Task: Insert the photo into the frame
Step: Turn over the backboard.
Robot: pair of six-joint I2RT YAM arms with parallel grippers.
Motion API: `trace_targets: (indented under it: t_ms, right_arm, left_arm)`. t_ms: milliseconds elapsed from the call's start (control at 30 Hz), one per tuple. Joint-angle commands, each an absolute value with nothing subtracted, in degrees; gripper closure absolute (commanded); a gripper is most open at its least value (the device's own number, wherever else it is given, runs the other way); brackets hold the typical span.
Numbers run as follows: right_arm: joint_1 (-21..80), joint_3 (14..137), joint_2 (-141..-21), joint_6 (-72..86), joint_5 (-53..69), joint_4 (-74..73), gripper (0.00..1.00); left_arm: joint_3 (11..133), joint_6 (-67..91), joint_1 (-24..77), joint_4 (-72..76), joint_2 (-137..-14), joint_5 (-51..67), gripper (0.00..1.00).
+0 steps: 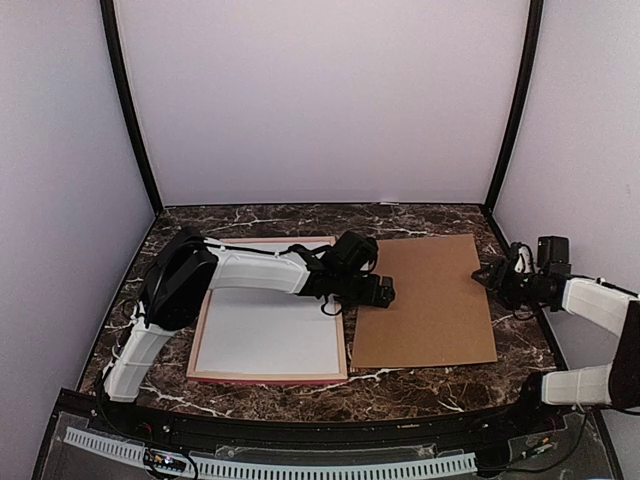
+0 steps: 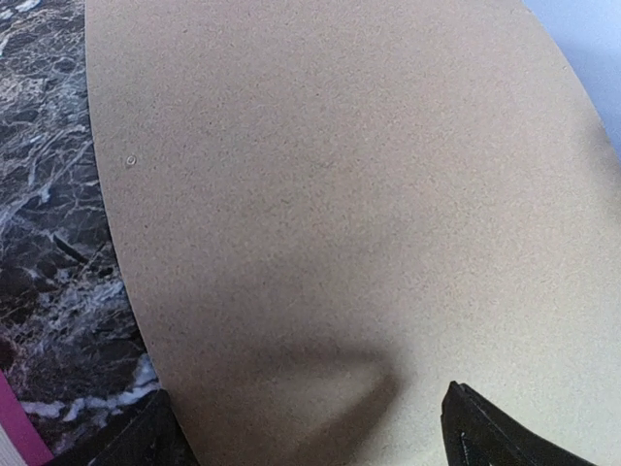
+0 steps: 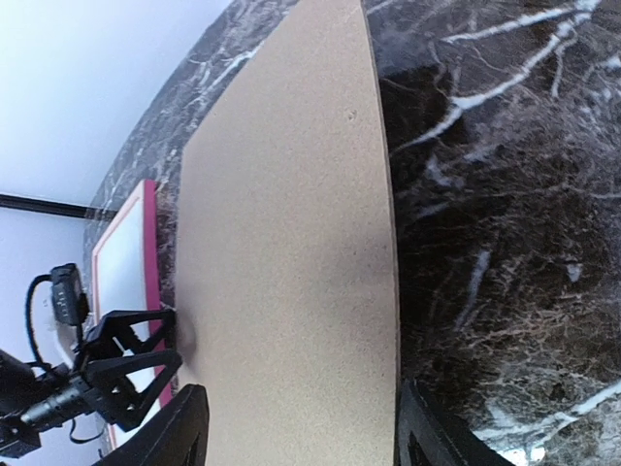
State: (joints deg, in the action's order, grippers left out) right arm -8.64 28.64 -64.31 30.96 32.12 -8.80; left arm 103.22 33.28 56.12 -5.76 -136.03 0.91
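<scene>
Photo (image 1: 270, 335) lies white side up inside the frame (image 1: 268, 377), on the table's (image 1: 420, 390) left half; only the cardboard (image 1: 425, 300) beside it seems outstanding. Left jaws and right jaws stand open at its edges, empty.

You'll see a brown cardboard backing board (image 1: 425, 303) tilted, its right side lifted off the dark, white-veined marble surface (image 1: 300, 392), with its long sides running toward the back wall (image 1: 320, 100). Look near one corner of the board and you'll find a small dimple (image 2: 131, 159). Beyond the board, black posts (image 1: 128, 110) mark the wall corners. On the board's near side, a white slotted strip (image 1: 330, 468) edges the surface.
</scene>
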Motion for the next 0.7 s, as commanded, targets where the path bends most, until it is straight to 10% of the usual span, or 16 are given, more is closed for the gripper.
trace_targets:
  t_ms: [0, 667]
  right_arm:
    - [-6.95, 31.56, -61.15, 34.06, 50.11, -5.29, 0.35]
    - [3.44, 46.19, -52.16, 37.03, 48.99, -13.97, 0.31]
  left_arm:
    - [100.66, 35.43, 58.12, -3.94, -136.43, 8.85, 0.02]
    - [96.13, 36.87, 58.1, 2.15, -131.19, 12.45, 0.02]
